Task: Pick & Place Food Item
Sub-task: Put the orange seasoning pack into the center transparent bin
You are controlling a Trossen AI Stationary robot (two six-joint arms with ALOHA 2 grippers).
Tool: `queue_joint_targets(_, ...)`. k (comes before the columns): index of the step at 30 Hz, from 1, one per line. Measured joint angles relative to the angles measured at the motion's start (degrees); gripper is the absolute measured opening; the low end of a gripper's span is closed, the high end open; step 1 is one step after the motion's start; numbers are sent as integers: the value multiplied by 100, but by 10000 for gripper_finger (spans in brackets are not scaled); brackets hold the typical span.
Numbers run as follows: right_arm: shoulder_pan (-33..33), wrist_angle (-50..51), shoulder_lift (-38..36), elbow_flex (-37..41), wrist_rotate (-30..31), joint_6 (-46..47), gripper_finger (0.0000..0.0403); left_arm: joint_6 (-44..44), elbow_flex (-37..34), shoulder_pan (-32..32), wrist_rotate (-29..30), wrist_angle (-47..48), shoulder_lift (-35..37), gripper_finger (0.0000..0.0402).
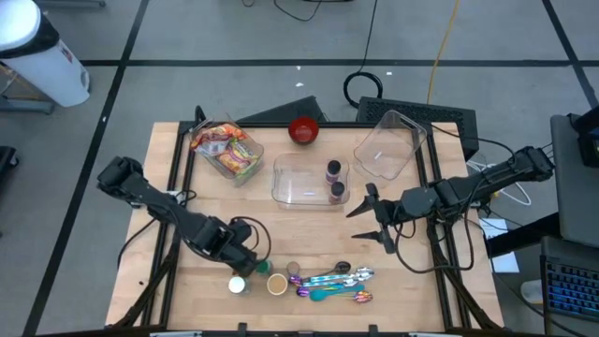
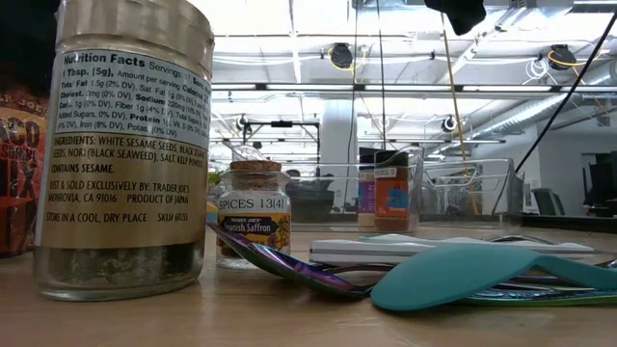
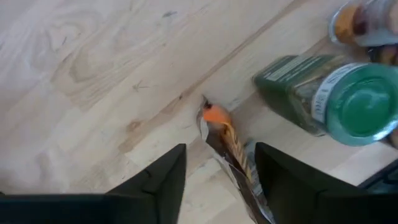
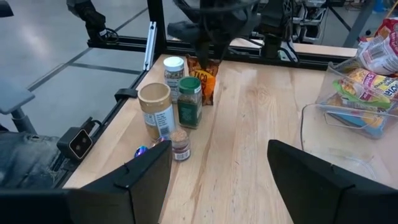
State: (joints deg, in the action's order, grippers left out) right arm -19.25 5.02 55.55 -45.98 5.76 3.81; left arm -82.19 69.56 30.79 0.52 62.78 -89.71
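Note:
A taco seasoning packet (image 4: 202,78) stands upright on its lower edge on the table near the front left. It shows edge-on in the left wrist view (image 3: 217,118) and at the left edge of the low view (image 2: 19,173). My left gripper (image 1: 241,255) is open just above it (image 4: 205,37), one finger on each side of the packet's top (image 3: 221,148). My right gripper (image 1: 370,231) is open and empty over the table's right half (image 4: 217,149), clear of everything. My left gripper comes from above with a finger on each side of the packet's top edge (image 3: 233,146). A gap shows between the packet and one finger (image 3: 171,177). Whether the other finger (image 3: 277,174) touches the packet, I cannot tell.
Beside the packet stand a green-lidded jar (image 3: 336,93), a white-lidded jar (image 4: 173,71), a large sesame jar (image 2: 130,145) and a small saffron jar (image 2: 254,217). Coloured spoons (image 1: 332,281) lie near the front edge. A clear tub (image 1: 281,183) holds two spice jars. A snack bin (image 1: 229,150), a red bowl (image 1: 302,129) and a tilted clear tub (image 1: 388,145) are farther back.

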Motion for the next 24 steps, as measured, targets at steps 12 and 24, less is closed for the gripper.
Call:
queue_joint_targets(12,0,-57,-2,0,11,0,256,669,0,-13,41,137,-43,36)
queue_joint_targets(24,0,-53,-2,0,15,2,256,1662,116,-609,430,471,565,6)
